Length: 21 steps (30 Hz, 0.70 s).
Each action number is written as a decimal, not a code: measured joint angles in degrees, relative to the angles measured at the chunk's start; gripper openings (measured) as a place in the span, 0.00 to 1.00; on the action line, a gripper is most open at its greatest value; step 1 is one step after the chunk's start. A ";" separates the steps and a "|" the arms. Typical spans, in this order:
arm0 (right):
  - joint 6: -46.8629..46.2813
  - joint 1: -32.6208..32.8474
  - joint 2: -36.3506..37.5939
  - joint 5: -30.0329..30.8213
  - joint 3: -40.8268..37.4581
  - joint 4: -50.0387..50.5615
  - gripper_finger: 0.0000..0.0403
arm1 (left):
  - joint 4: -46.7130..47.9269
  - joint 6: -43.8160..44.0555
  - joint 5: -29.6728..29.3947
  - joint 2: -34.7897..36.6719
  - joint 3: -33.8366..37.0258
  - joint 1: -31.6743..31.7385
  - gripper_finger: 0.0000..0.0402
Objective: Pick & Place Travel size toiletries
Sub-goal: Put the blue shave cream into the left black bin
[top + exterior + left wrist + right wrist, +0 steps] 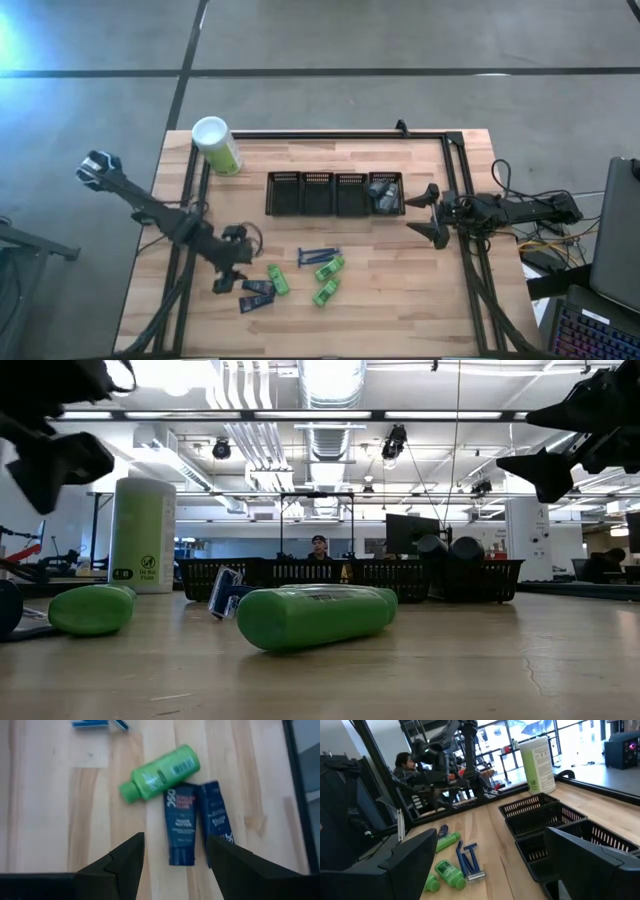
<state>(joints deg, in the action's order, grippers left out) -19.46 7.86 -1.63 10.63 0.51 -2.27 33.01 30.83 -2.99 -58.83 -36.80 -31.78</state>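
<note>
Two dark navy tubes (181, 827) (257, 294) lie flat side by side near the table's near-left part, with a bright green tube (160, 772) against their far ends. Two more green tubes (327, 280) and thin blue razors (318, 256) lie mid-table. Grey bottles (383, 194) sit in the rightmost bin. My left gripper (175, 840) (228, 262) hovers open above the navy tubes, touching nothing. My right gripper (432, 212) (490, 840) hangs open beside the bins' right end, holding nothing.
A row of black mesh bins (318, 194) stands across the table's middle. The tall pale-green canister (216, 146) stands at the far-left corner. A black frame rail (330, 134) edges the table. A person (405, 762) sits beyond the table. Bare wood lies near-right.
</note>
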 joint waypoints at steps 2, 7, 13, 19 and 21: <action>0.00 -0.02 0.00 -0.01 0.00 0.01 0.90 | 0.07 1.57 -2.61 -1.67 -0.50 -3.40 0.54; 0.00 0.00 0.00 -0.01 0.00 -0.01 0.90 | -0.02 3.27 -4.02 -8.01 -2.18 -8.43 0.54; 0.00 0.00 -0.02 -0.01 0.00 -0.01 0.90 | -0.03 5.15 -2.24 -15.55 -3.57 -9.09 0.54; 0.00 -0.01 0.00 -0.03 0.00 -0.01 0.90 | -0.10 9.05 -2.27 -17.57 -3.76 -9.06 0.54; 0.00 0.00 -0.01 -0.02 0.00 -0.01 0.90 | -0.22 8.83 -2.98 -17.55 -3.76 -9.06 0.54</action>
<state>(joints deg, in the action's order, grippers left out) -19.46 7.86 -1.64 10.61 0.51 -2.28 32.80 39.66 -5.96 -76.38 -40.56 -40.84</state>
